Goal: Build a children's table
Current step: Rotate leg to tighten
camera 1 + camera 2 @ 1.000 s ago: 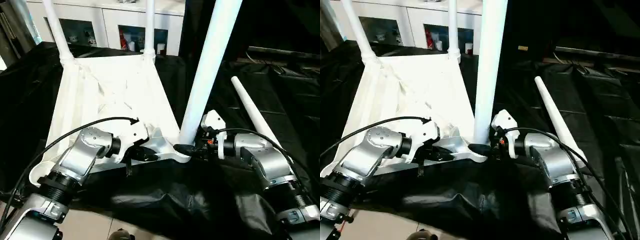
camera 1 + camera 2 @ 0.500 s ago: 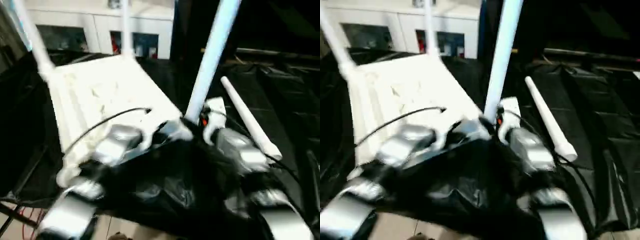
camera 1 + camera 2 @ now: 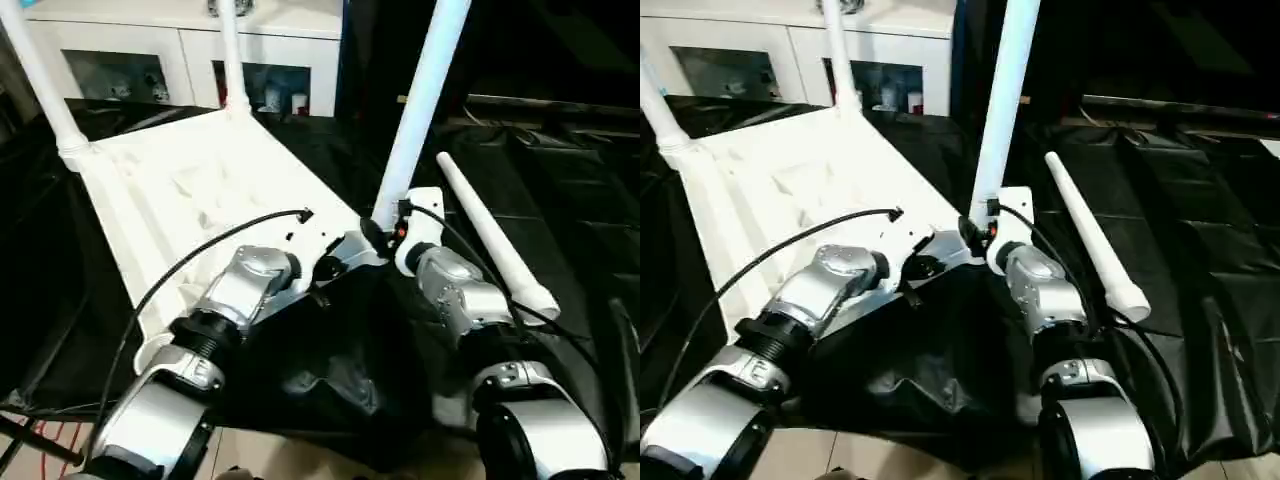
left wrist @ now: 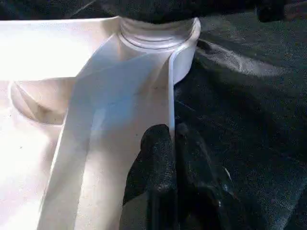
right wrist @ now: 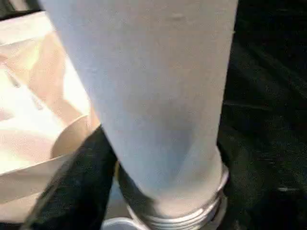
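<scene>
The children's table lies upside down on black cloth, its white ribbed top (image 3: 180, 180) facing up. Two legs (image 3: 45, 80) (image 3: 232, 60) stand in the far corner sockets. A third leg (image 3: 415, 110) stands upright in the near right socket, with my right gripper (image 3: 378, 238) at its base. The right wrist view shows this leg (image 5: 158, 96) and its threaded collar (image 5: 182, 218) close up. A fourth leg (image 3: 490, 240) lies loose on the cloth to the right. My left gripper (image 4: 171, 136) is shut on the top's thin rim beside that socket (image 4: 158, 33).
A white cabinet with glass doors (image 3: 140, 50) stands behind the table. Crumpled black cloth (image 3: 560, 200) covers the work surface and hangs over its near edge. A black cable (image 3: 200, 260) arcs over my left forearm. Pale floor (image 3: 260, 450) shows below.
The whole picture has shifted, so the camera has moved. My left gripper stays pinched on the rim and my right gripper stays at the standing leg's base.
</scene>
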Controlling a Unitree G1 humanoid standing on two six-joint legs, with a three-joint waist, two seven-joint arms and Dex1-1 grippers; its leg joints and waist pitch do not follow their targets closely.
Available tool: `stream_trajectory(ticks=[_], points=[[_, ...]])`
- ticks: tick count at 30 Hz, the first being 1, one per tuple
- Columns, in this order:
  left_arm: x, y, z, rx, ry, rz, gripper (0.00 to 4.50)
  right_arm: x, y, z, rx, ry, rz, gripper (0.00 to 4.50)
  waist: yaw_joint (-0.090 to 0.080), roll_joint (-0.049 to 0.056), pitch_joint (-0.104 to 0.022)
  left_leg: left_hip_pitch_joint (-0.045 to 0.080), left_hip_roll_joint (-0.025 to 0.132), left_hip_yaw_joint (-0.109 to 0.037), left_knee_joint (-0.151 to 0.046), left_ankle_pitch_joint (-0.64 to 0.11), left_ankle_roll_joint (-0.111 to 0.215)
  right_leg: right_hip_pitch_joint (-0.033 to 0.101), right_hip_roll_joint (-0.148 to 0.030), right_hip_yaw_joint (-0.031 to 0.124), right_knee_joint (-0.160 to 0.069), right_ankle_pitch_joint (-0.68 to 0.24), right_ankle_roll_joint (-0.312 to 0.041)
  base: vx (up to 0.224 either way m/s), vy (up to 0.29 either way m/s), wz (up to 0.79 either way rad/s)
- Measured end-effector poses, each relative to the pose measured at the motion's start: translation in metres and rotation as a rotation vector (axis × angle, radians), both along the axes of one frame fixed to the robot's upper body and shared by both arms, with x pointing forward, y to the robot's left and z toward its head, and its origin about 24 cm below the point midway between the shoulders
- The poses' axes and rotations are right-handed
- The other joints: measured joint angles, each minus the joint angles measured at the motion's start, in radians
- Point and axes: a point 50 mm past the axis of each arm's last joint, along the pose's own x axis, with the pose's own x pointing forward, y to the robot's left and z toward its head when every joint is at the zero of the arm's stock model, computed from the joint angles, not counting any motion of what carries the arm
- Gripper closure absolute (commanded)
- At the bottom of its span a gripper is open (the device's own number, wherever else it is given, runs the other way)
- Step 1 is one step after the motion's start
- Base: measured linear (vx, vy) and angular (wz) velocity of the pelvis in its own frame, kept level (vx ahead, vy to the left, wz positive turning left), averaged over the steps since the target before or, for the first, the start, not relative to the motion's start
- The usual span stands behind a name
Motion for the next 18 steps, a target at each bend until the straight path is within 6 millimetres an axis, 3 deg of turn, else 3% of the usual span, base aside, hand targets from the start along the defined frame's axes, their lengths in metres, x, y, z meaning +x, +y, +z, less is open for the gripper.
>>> stream_trajectory(ticks=[15,18], points=[[-0.024,0.038,0.001,-0.022,0.016,-0.244,4.50,-0.035,-0.036,0.002,-0.178,-0.070,0.518,0.97,0.010,0.010,0.002,-0.001,0.000,0.000,-0.003,0.000,0.000,-0.003,0.000,0.000,-0.001,0.000,-0.001,0.000,0.000,0.00],[-0.033,0.040,0.002,-0.028,0.037,-0.340,4.50,-0.043,-0.034,0.001,-0.186,-0.058,0.618,0.97,0.026,0.013,0.003,-0.003,0.000,0.001,-0.003,0.000,0.000,-0.004,0.000,0.000,-0.001,0.000,-0.001,0.000,0.000,0.00]])
